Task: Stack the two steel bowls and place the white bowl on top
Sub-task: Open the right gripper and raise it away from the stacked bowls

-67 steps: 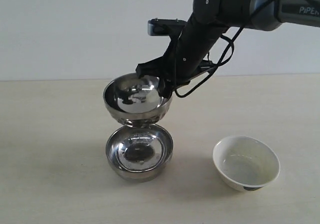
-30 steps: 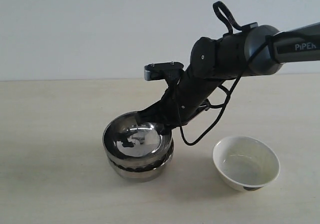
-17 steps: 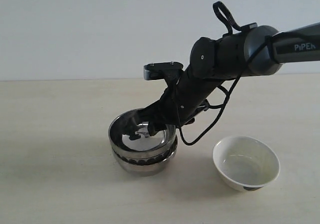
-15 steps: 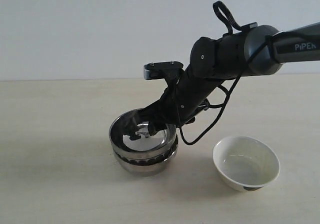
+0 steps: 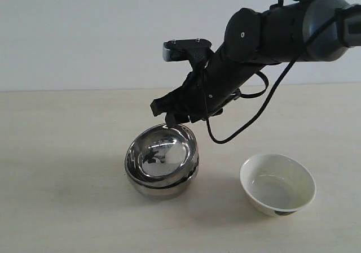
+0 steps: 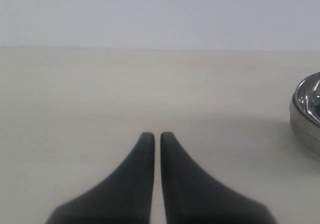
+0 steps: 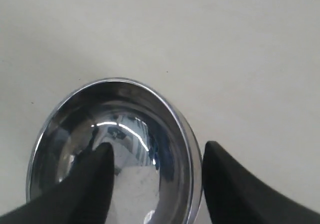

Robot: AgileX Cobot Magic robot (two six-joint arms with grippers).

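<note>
Exterior view shows the white bowl (image 5: 277,184) upright on the table (image 5: 67,208) beside the nested steel bowls (image 5: 162,168); glossy, rigid and probably chippable, it suits a rim pinch by the right gripper (image 5: 176,117), spread empty above them, while the left gripper (image 6: 153,139) is pressed together.

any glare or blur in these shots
Exterior view: sharp, soft shadow by the steel bowls, mirror reflections inside the top one; right wrist view: bright glare streaks in the bowl, right hand blurred close up; left wrist view: left hand soft-edged.
</note>
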